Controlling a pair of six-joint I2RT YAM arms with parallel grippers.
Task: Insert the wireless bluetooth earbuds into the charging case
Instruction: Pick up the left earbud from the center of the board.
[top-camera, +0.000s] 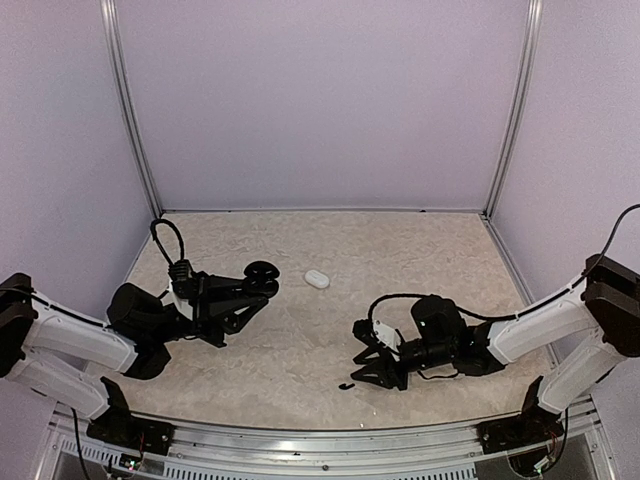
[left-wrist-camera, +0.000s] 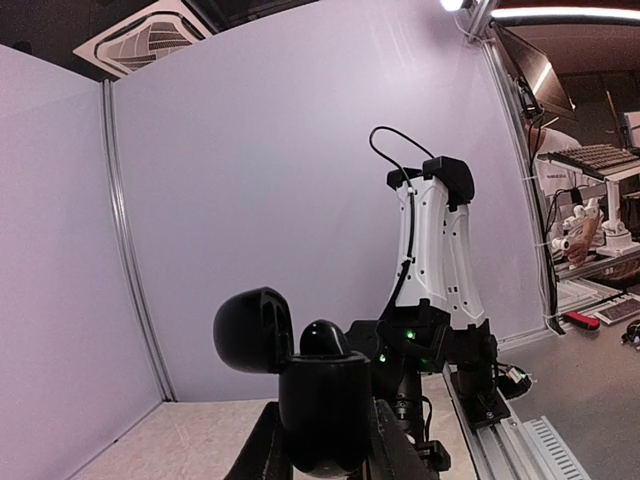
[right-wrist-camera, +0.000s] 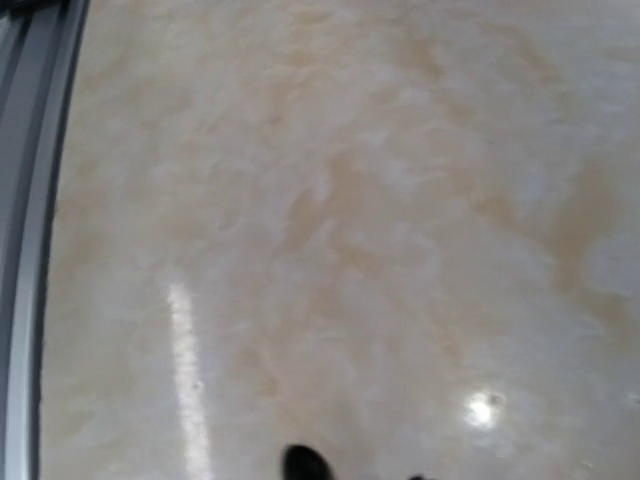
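My left gripper (top-camera: 262, 284) is shut on a black charging case (left-wrist-camera: 325, 400) and holds it upright above the table. The case's hinged lid (left-wrist-camera: 252, 328) is open, and one black earbud (left-wrist-camera: 323, 338) sits in it. The case also shows in the top view (top-camera: 262, 272). A small white oval pebble-shaped case (top-camera: 317, 278) lies closed on the table just right of it. My right gripper (top-camera: 358, 355) is open and low over the table, pointing left and slanted down. A tiny black piece (top-camera: 346, 385) lies by its near finger. A dark rounded blob (right-wrist-camera: 305, 464) sits at the bottom edge of the right wrist view; I cannot tell what it is.
The marbled table (top-camera: 300, 340) is walled by plain panels at the back and sides. A metal rail (top-camera: 330, 435) runs along the near edge. The right arm's cable (top-camera: 400, 300) loops over its wrist.
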